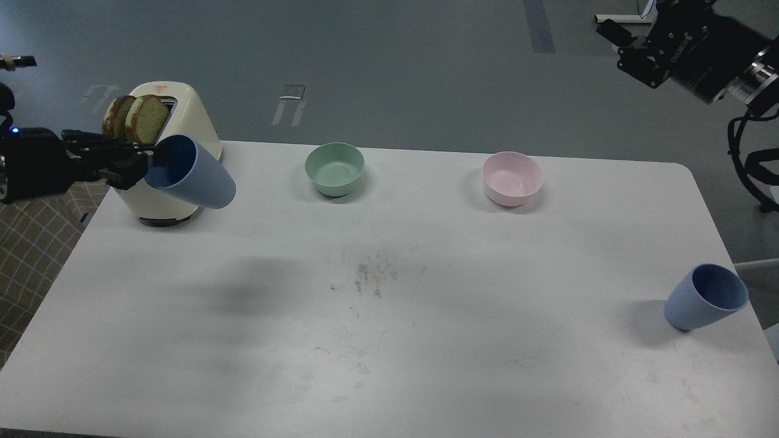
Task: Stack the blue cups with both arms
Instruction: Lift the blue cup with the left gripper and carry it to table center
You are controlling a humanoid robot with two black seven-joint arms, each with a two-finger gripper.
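My left gripper (pixel 143 164) is shut on the rim of a pale blue cup (pixel 198 176) and holds it tilted on its side, well above the table, in front of the toaster. The cup's mouth faces left toward the gripper. The second blue cup (pixel 703 298) stands on the table near the right edge, leaning with its mouth up and to the right. My right gripper (pixel 627 39) is high at the top right, far above and behind that cup, with its fingers spread and nothing in them.
A cream toaster (pixel 176 182) with two bread slices (pixel 137 118) stands at the back left, just behind the lifted cup. A mint-green bowl (pixel 334 168) and a pink bowl (pixel 512 177) sit along the back. The white table (pixel 389 340) has crumbs mid-centre.
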